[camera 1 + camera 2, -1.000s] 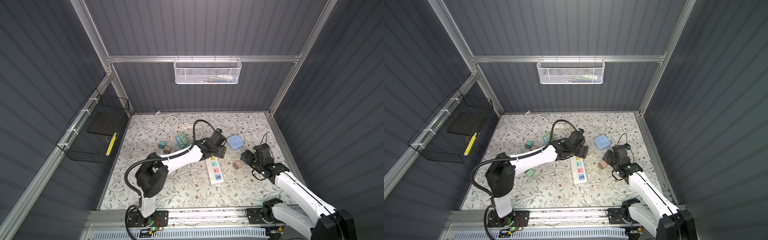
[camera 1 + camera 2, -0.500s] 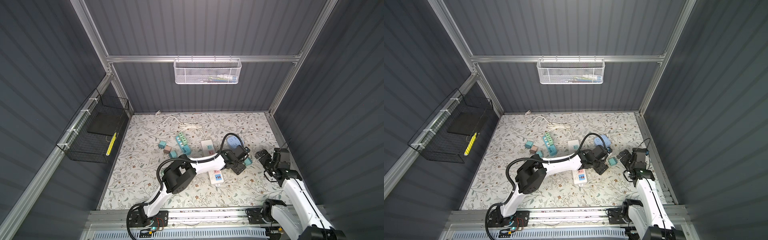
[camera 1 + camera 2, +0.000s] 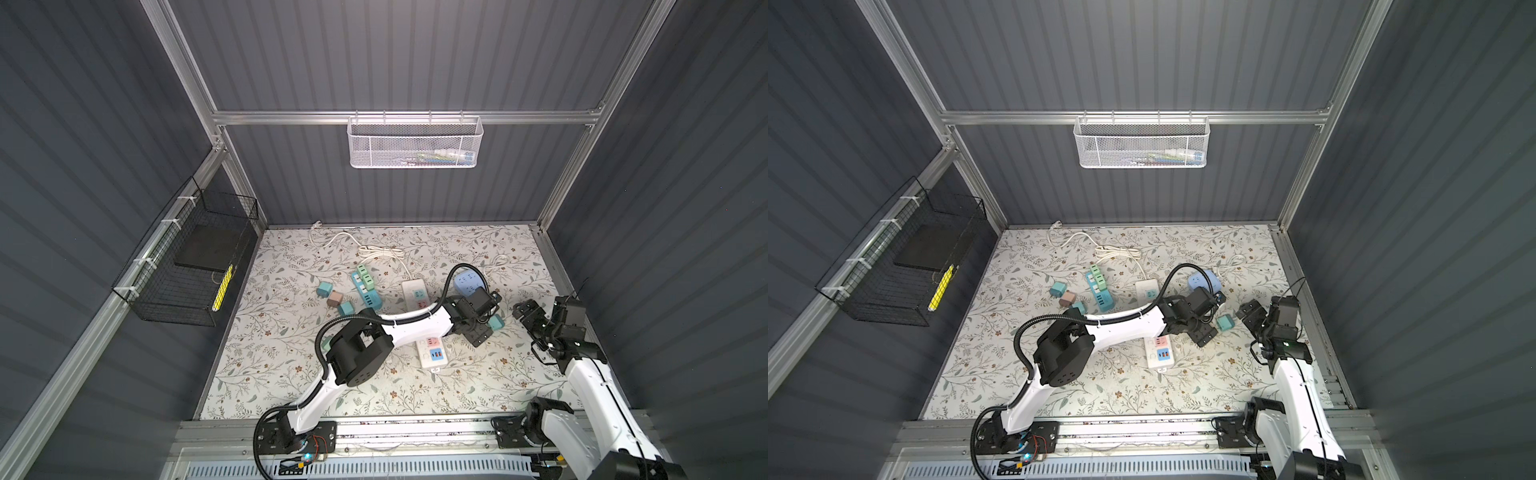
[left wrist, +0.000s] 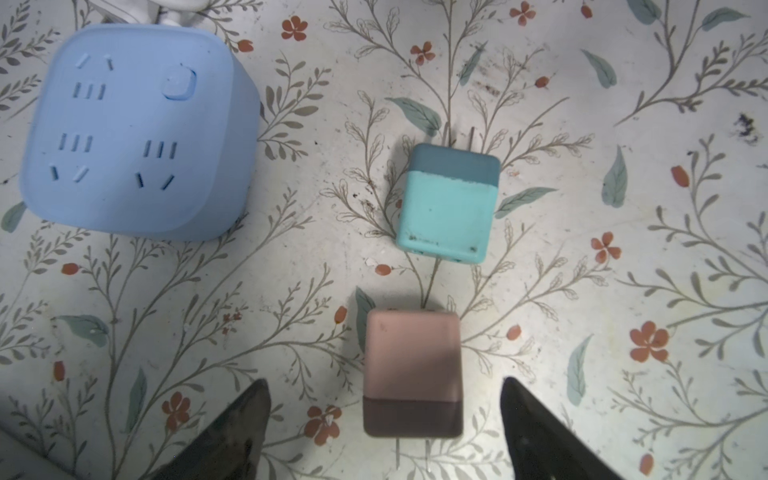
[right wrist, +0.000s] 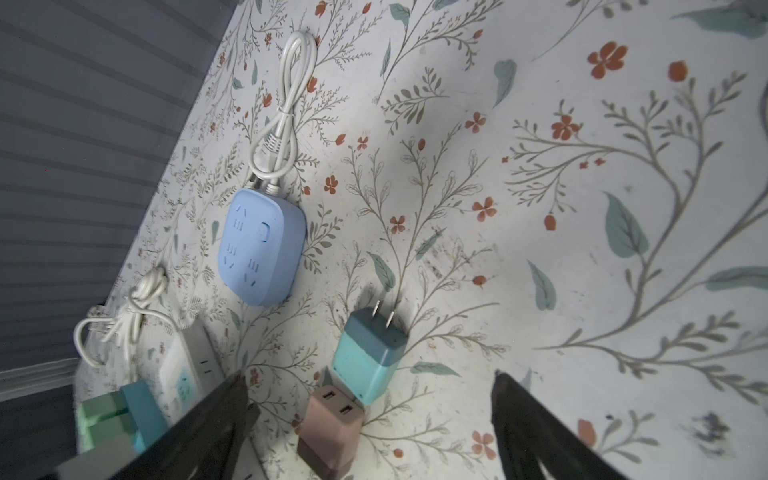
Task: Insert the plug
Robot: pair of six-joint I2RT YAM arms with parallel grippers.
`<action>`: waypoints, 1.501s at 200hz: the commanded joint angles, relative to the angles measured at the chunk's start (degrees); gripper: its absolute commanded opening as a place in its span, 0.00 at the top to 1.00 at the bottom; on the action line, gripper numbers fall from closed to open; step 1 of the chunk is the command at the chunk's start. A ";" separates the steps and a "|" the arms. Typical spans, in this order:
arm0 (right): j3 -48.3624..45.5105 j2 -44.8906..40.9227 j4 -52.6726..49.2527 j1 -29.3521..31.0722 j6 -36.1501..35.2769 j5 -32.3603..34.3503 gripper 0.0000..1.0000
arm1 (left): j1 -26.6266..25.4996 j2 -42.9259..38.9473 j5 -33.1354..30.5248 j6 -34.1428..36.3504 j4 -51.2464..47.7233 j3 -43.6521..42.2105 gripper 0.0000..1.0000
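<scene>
Left wrist view: left gripper [image 4: 383, 381] jaws open around pink plug [image 4: 412, 357]; right gripper [image 3: 527, 316], centre-right in a top view, open, empty.

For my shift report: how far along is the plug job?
Done: little; the pink plug and teal plug lie loose on the floral mat, prongs bare. In hand: the left arm holds its jaws open on either side of the pink plug, not closed. The right arm has open, empty jaws. Left: grasp, lift, push into a socket, perhaps the blue socket cube.
</scene>
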 commanded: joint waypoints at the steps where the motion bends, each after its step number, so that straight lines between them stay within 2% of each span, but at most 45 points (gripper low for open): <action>1: -0.08 -0.91 2.42 -0.39 -0.84 -4.91 0.18 | 0.09 2.59 2.47 -1.57 -3.63 2.88 0.20; 19: -0.34 -1.34 2.14 -0.48 -1.37 -4.64 0.23 | 0.11 3.82 4.51 -1.58 -3.61 4.32 0.26; 32: -0.84 -2.03 2.13 -0.56 -1.50 -4.54 0.23 | 0.01 4.68 5.94 -1.26 -4.26 5.64 0.31; 44: -1.16 -2.72 1.99 -0.60 -1.55 -4.38 0.23 | -0.09 5.11 6.12 -1.03 -4.80 6.04 0.31; 79: -2.52 -3.65 2.75 -0.61 -1.15 -5.73 0.23 | -0.24 7.69 2.43 -1.84 -9.89 8.76 0.34; 104: -3.16 -3.86 2.78 -0.60 -1.24 -5.92 0.23 | -0.35 8.34 -0.35 -2.76 -9.22 7.90 0.46; 119: -3.22 -4.12 2.90 -0.59 -1.15 -6.81 0.23 | -0.36 8.30 -0.58 -2.91 -8.63 7.70 0.57; 145: -2.79 -4.85 2.07 -0.58 -1.57 -7.76 0.23 | -0.44 5.42 -1.96 -3.01 -6.82 4.96 0.64; 172: -2.52 -5.89 1.36 -0.64 -1.76 -7.49 0.23 | -0.35 -2.54 -2.91 -2.32 3.87 -5.67 0.67; 194: -2.13 -5.94 1.63 -0.60 -2.02 -8.59 0.23 | -0.35 -11.37 -3.81 -1.87 17.25 -17.06 0.70; 204: -1.92 -5.95 1.89 -0.59 -2.37 -11.78 0.24 | -0.35 -15.58 -3.46 -1.19 23.93 -22.41 0.70; 222: -1.45 -6.13 2.78 -0.16 -3.01 -14.71 0.30 | -0.28 -22.50 -3.90 0.22 36.87 -33.30 0.71; 239: 0.28 -5.99 1.91 1.31 -3.61 -14.24 0.34 | 0.15 -27.41 -6.72 0.22 47.95 -41.57 0.74; 250: 1.75 -5.64 1.66 3.03 -4.66 -14.57 0.36 | 1.20 -30.16 -6.79 -0.91 54.13 -46.50 0.76; 270: 4.91 -3.74 1.85 8.79 -7.14 -15.42 0.38 | 3.67 -34.63 -3.01 -1.70 64.05 -54.65 0.76; 281: 6.77 -1.98 2.51 12.23 -8.19 -16.47 0.38 | 4.14 -36.30 -1.18 0.19 69.08 -58.57 0.76; 300: 9.58 1.72 4.73 17.52 -9.22 -20.06 0.41 | 4.34 -38.87 -1.63 2.93 73.31 -63.14 0.76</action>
